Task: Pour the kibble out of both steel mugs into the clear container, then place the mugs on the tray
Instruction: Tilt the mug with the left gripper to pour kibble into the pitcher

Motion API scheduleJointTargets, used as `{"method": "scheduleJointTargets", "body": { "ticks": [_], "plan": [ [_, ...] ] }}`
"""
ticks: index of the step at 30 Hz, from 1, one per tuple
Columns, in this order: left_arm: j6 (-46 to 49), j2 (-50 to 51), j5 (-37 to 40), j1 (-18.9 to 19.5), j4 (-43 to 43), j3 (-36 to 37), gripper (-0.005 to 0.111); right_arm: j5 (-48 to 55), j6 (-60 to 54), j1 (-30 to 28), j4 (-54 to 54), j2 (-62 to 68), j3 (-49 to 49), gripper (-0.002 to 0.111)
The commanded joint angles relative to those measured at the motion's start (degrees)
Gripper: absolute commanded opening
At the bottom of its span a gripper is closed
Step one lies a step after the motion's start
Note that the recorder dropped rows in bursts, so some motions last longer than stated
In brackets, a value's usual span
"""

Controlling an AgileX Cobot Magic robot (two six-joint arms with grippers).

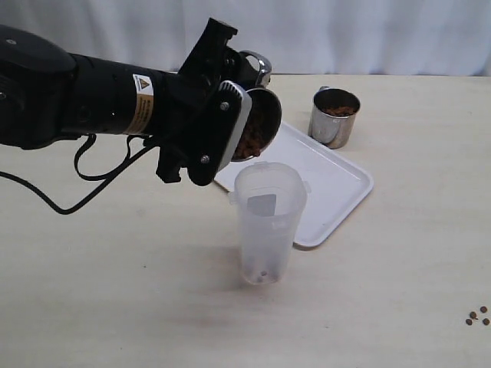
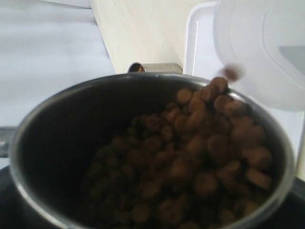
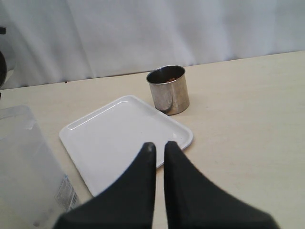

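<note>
My left gripper [image 1: 247, 103] is shut on a steel mug [image 1: 261, 123], held tilted with its mouth just above the rim of the clear container [image 1: 268, 218]. In the left wrist view the mug's rim [image 2: 47, 109] fills the picture; kibble [image 2: 200, 152] is heaped toward the lip, with one pellet at the edge next to the container [image 2: 262, 47]. A few pellets [image 1: 261, 274] lie on the container's bottom. The second steel mug [image 1: 335, 116], with kibble inside, stands upright on the table beside the white tray [image 1: 337, 188]. My right gripper [image 3: 159, 147] is shut and empty, hovering near the tray [image 3: 109, 138] and facing the second mug [image 3: 167, 90].
A few stray pellets [image 1: 477, 316] lie on the table near the front right corner. A black cable [image 1: 84, 184] hangs from the left arm above the table. A white curtain backs the table's far edge.
</note>
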Motion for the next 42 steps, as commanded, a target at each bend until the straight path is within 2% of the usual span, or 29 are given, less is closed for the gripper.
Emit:
{"method": "scheduleJointTargets", "body": {
  "ticks": [1,42],
  "plan": [
    [0.31,-0.20,-0.17,-0.49,-0.47,-0.55,0.000,-0.86,-0.39,0.11,0.12,0.08,0.24,0.005],
    [4.81,-0.31,-0.76,-0.49,-0.67,-1.18,0.000,-0.86,-0.39,0.11,0.12,0.08,0.24,0.005]
  ]
}}
